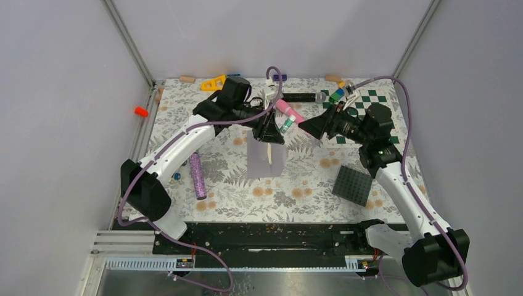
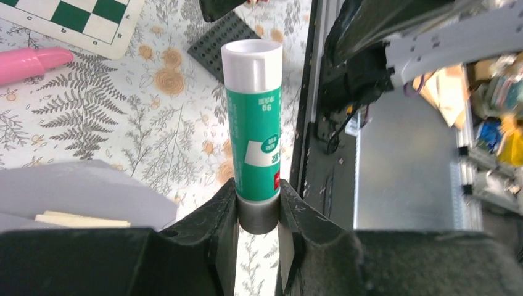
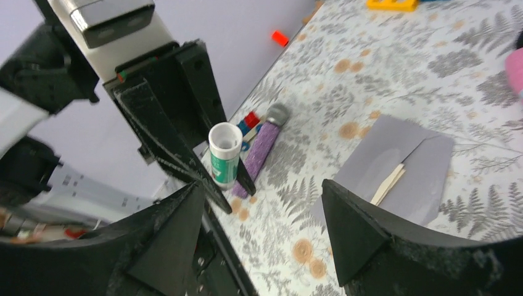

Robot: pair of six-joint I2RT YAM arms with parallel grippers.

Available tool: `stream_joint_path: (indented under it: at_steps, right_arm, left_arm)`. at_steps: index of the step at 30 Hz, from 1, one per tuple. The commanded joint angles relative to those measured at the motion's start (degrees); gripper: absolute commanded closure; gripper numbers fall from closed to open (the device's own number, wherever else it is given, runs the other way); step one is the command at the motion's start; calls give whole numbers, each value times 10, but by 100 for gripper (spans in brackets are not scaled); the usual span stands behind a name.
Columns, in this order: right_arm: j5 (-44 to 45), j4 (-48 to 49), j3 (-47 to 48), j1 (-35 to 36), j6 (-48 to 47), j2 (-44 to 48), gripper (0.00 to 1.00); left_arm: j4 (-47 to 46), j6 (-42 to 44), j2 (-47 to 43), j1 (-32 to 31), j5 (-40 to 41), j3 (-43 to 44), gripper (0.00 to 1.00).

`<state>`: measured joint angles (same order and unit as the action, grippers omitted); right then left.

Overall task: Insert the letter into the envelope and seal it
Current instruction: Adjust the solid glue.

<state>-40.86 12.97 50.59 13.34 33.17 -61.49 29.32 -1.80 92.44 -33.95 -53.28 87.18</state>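
We're clamping the glue stick [image 2: 253,123] by its base in our left gripper [image 2: 258,205], and our right gripper [image 3: 260,185] is hanging wide open, empty, facing it. The envelope [image 1: 259,166] is lying on the table [image 1: 308,198], with the letter [image 3: 388,182] peeking out.

Only a thin cream edge of the letter [image 3: 388,183] showed at the mouth of the envelope [image 3: 428,176]; the rest was hidden inside. Left wrist view: envelope cut by the left edge, its lower part behind the left pincer [image 2: 259,200]. Base of glue stick [image 2: 253,123] buried in that grip; label print too small to read. Pink cylinder [image 2: 31,65] cut by the left edge, checkerboard [image 2: 80,18] by the top.
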Motion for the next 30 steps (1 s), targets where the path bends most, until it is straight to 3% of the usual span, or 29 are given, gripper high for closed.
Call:
stream_joint_path:
  at_steps: [1,5,9,15,23,30]
  right_arm:
    - [-114,-33,23,-5,-19,-2,25]
    - [-163,-32,34,-4,13,-32,28]
    - [-171,-20,21,7,16,-42,29]
    - [-176,-45,14,39,-19,-44,31]
    - [-150,-178,25,87,-131,-40,35]
    - [-142,-177,23,89,-131,-47,41]
  left_arm:
    - [170,190,-17,-11,10,46,91]
    - [229,247,-19,-29,46,45,90]
    - [231,263,-32,-51,79,27,89]
    - [232,262,-33,-71,101,26,89]
    - [227,254,-26,-78,106,27,89]
    - [225,256,-22,-94,118,27,89]
